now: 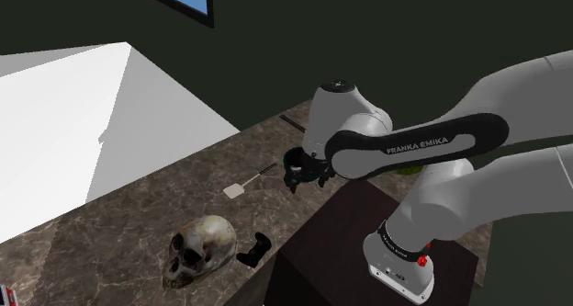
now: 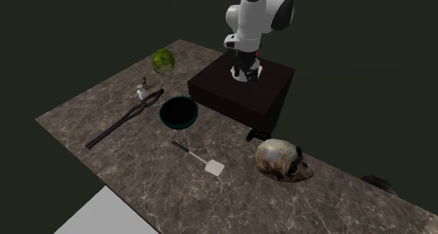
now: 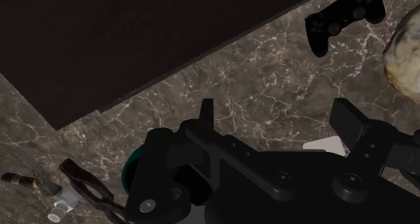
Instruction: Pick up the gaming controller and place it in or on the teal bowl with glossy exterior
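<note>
One teal bowl point(image 2: 162, 114), second exterior view.

Bench point(image 2: 281, 204): dark brown veined stone, polished
Gaming controller point(image 3: 343, 17): black, matt, plastic-looking
Bowl point(image 2: 178, 113): teal rim, smooth, dark inside
Skull point(image 2: 281, 160): bone-coloured, mottled, rough
Spatula point(image 2: 214, 168): flat white blade, matt
Stand point(image 2: 239, 92): dark, matt, plain
Arm point(image 1: 514, 180): white shell, smooth, slight sheen

black controller point(image 3: 343, 15); teal-rimmed bowl point(image 2: 179, 126); tan skull point(image 2: 281, 159); brown white-veined counter point(image 2: 140, 162)
</note>
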Robot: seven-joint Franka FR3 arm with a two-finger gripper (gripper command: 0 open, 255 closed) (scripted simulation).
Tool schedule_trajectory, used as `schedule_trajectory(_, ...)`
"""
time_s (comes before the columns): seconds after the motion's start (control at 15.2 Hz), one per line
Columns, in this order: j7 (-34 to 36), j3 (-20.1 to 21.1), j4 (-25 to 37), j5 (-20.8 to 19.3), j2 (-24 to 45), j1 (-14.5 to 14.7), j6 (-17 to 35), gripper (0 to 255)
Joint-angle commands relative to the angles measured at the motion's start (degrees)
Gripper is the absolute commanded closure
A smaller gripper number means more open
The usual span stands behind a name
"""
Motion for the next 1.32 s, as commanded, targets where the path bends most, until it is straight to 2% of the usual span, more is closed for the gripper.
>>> schedule_trajectory(0.0,3.69,2.73,-0.44,1.73,4.43,0.01,5.22,0)
schedule_trajectory(0.26,11.80,8.99,0.19,3.11,15.94,-1.61,16.57,0)
schedule_trajectory(0.46,20.30,14.43,1.80,-0.45,25.98,-5.44,25.21,0)
schedule_trajectory(0.53,24.40,16.42,2.51,-3.63,29.59,-7.53,28.00,0)
schedule_trajectory(0.59,29.79,18.22,3.31,-8.73,33.41,-9.97,30.68,0)
schedule_trajectory(0.66,37.10,19.11,4.27,-16.57,37.52,-12.23,33.05,0)
schedule_trajectory(0.73,46.09,17.71,5.59,-26.73,41.79,-12.77,34.81,0)
schedule_trajectory(0.79,54.81,14.19,7.30,-36.39,45.80,-10.98,35.96,0)
schedule_trajectory(0.86,61.49,9.20,9.14,-43.08,49.18,-6.91,36.94,0)
schedule_trajectory(0.92,66.32,4.01,10.95,-47.16,52.07,-2.01,38.02,0)
schedule_trajectory(1.06,74.51,-3.36,14.72,-53.25,57.54,5.28,40.00,0)
schedule_trajectory(1.12,77.10,-6.07,16.32,-54.61,59.71,8.20,40.90,0)
schedule_trajectory(1.25,78.74,-9.08,17.22,-56.43,61.66,10.90,42.31,0)
